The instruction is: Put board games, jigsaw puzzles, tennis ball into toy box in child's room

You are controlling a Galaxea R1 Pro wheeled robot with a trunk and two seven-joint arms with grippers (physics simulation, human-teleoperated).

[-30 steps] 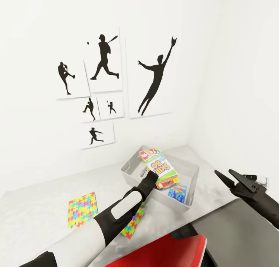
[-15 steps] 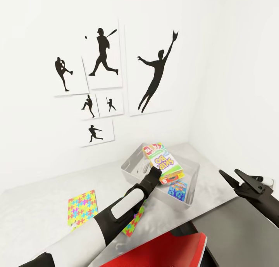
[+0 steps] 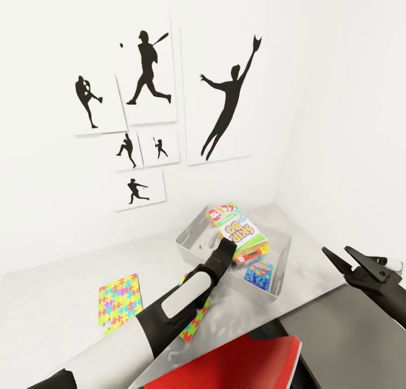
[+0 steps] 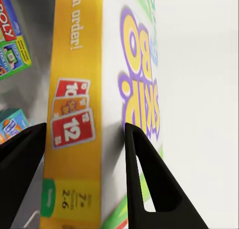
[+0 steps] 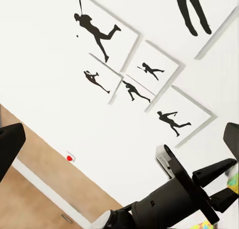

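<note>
Yellow-edged, the Skip-Bo box point(image 3: 242, 238) sits pinched between the left gripper's point(image 3: 225, 248) two black fingers point(image 4: 144, 174), held over the toy box point(image 3: 194, 231) with its long axis running from near-right to far-left and its near end tilted down into the tub. In the left wrist view the fingers clamp its back and printed face, so the drop is straight down; the tub lies directly beneath. Already inside are a green-and-white Monopoly box point(image 3: 221, 213) at the far end and a small blue box point(image 3: 258, 274) at the near right. The right gripper point(image 3: 345, 260) hangs to the right of the tub, jaws spread and empty, farther from the load than the left.

Two jigsaw puzzles remain on the pale grey table point(image 3: 56, 287): one point(image 3: 118, 301) lies flat well left of the tub, the other point(image 3: 194, 321) is partly hidden under the left arm. A red chair back point(image 3: 242, 366) shows near. White walls carry black baseball silhouettes point(image 3: 149, 73). I cannot find the tennis ball.
</note>
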